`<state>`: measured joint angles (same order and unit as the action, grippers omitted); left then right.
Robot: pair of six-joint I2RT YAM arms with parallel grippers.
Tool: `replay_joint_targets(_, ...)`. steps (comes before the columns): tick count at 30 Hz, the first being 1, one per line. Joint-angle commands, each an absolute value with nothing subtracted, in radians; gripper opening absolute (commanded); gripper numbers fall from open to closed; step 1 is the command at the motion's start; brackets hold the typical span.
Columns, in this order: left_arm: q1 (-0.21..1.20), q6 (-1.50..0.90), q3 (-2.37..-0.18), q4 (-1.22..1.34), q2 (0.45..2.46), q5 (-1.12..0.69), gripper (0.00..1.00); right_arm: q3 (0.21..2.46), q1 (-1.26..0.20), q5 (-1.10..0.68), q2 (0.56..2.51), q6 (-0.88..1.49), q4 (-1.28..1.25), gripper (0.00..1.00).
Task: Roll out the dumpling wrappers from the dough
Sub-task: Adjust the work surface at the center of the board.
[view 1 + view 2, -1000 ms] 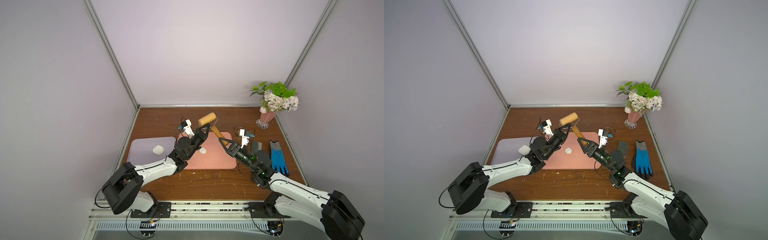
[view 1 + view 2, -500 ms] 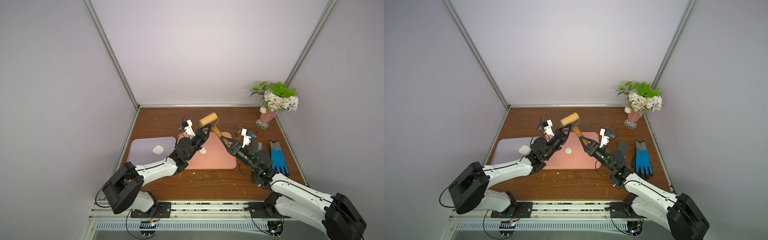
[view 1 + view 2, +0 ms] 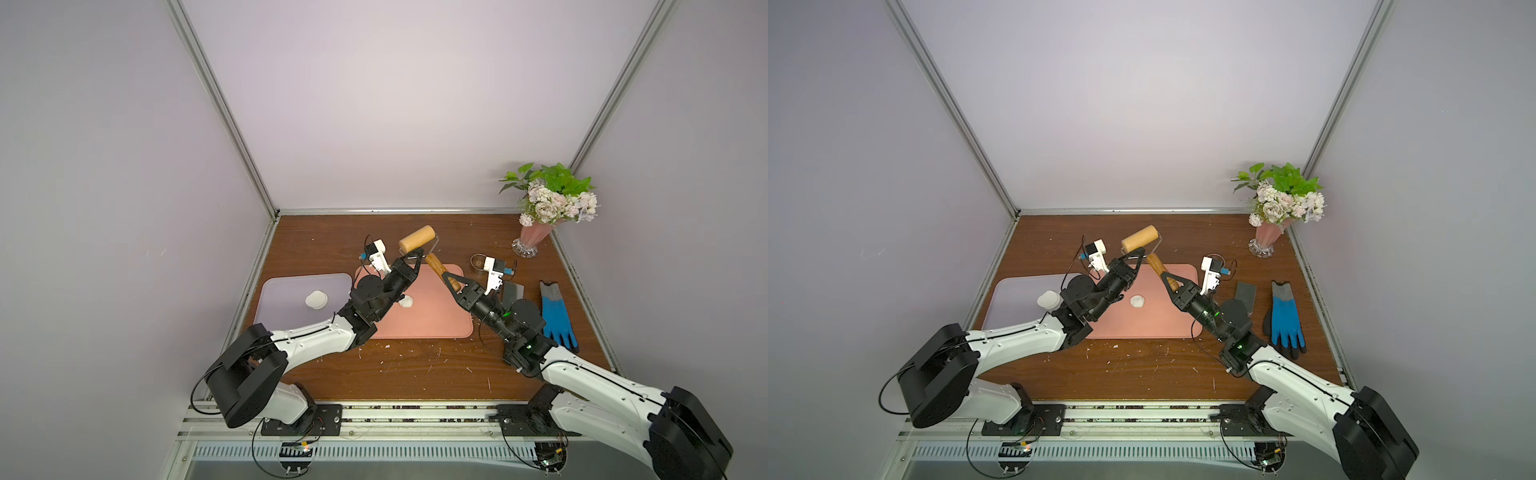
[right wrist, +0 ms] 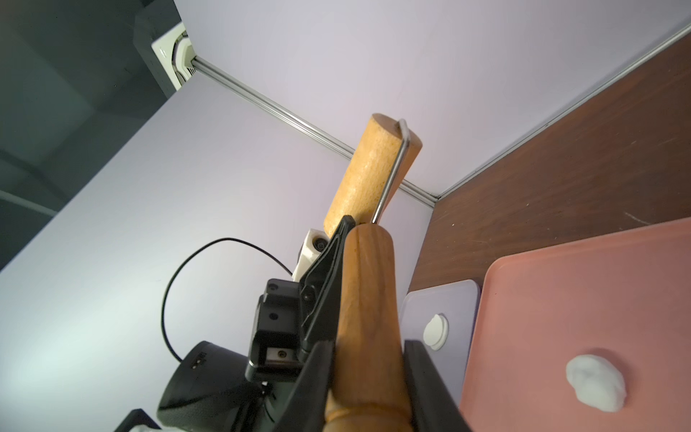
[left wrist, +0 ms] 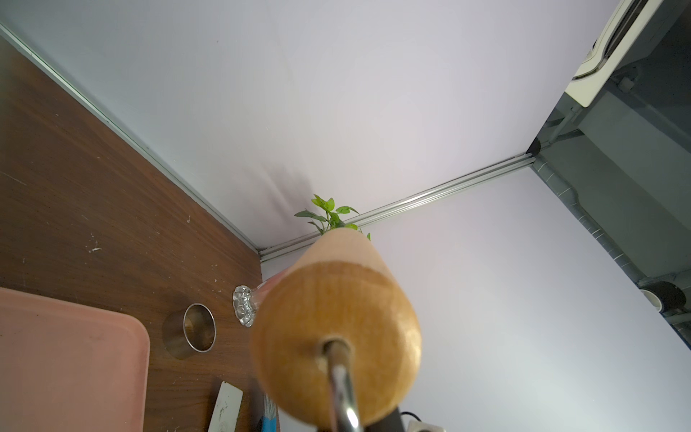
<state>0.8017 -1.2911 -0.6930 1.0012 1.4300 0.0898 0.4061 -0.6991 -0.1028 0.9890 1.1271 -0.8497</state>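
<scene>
I have the roller (image 3: 417, 238) lifted, my left gripper (image 3: 415, 261) closed on its wire frame, my right gripper (image 3: 451, 281) around its handle though I cannot tell if it clamps, while the dough (image 3: 1137, 301) lies as an unrolled lump on the pink mat (image 3: 1167, 324), with rolled-out wrapper dough already on the lavender tray

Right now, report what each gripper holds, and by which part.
Both hold the tan wooden roller: the left gripper pinches its steel wire frame beside the drum, the right gripper clamps its wooden handle.

Soft, even light; the roller (image 5: 336, 336) looms blurred in the left wrist view.
</scene>
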Motion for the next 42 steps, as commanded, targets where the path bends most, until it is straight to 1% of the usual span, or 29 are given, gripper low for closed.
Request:
replay_joint_targets(1, 0.815, -1.284, -0.715, 1.057, 1.438, 0.063, 0.00, 0.463, -0.690, -0.094, 0.976, 1.122, -0.885, 0.17)
replay_joint_targets(6, 0.815, -1.281, -0.703, 1.056, 1.432, 0.065, 0.00, 0.466, -0.668, -0.097, 0.964, 1.109, -0.829, 0.02)
replay_joint_targets(7, 0.815, -1.281, -0.695, 1.056, 1.430, 0.067, 0.01, 0.469, -0.662, -0.104, 0.961, 1.103, -0.814, 0.01)
replay_joint_targets(10, 0.815, -1.279, -0.681, 1.057, 1.427, 0.061, 0.00, 0.477, -0.651, -0.114, 0.944, 1.079, -0.740, 0.01)
replay_joint_targets(18, 0.815, -1.295, -0.684, 1.056, 1.445, 0.035, 0.00, 0.460, -0.646, -0.151, 0.936, 1.088, -0.736, 0.00)
replay_joint_targets(19, 0.816, -1.294, -0.686, 1.055, 1.444, 0.032, 0.04, 0.459, -0.647, -0.152, 0.934, 1.086, -0.735, 0.00)
replay_joint_targets(20, 0.816, -1.293, -0.687, 1.057, 1.445, 0.031, 0.11, 0.457, -0.647, -0.149, 0.930, 1.086, -0.730, 0.00)
replay_joint_targets(22, 0.813, -1.293, -0.684, 1.056, 1.440, 0.028, 0.41, 0.463, -0.644, -0.138, 0.913, 1.069, -0.698, 0.00)
replay_joint_targets(23, 0.811, -1.296, -0.678, 1.057, 1.438, 0.028, 0.53, 0.469, -0.641, -0.138, 0.908, 1.058, -0.675, 0.00)
replay_joint_targets(24, 0.808, -1.299, -0.668, 1.055, 1.431, 0.027, 0.61, 0.477, -0.634, -0.137, 0.899, 1.046, -0.644, 0.00)
replay_joint_targets(26, 0.800, -1.304, -0.645, 1.055, 1.413, 0.023, 0.71, 0.492, -0.620, -0.138, 0.883, 1.028, -0.585, 0.00)
replay_joint_targets(29, 0.779, -1.316, -0.596, 1.023, 1.370, 0.007, 0.74, 0.531, -0.601, -0.138, 0.863, 0.975, -0.467, 0.00)
replay_joint_targets(32, 0.760, -1.288, -0.569, 0.854, 1.287, 0.004, 0.74, 0.571, -0.586, -0.124, 0.843, 0.906, -0.327, 0.00)
replay_joint_targets(37, 0.755, -1.096, -0.663, 0.238, 1.139, 0.109, 0.71, 0.638, -0.556, -0.088, 0.821, 0.779, -0.102, 0.00)
replay_joint_targets(39, 0.754, -1.044, -0.708, 0.042, 1.127, 0.157, 0.70, 0.665, -0.551, -0.070, 0.826, 0.732, -0.032, 0.00)
replay_joint_targets(42, 0.752, -0.994, -0.782, -0.220, 1.159, 0.244, 0.70, 0.692, -0.550, -0.058, 0.836, 0.677, 0.030, 0.00)
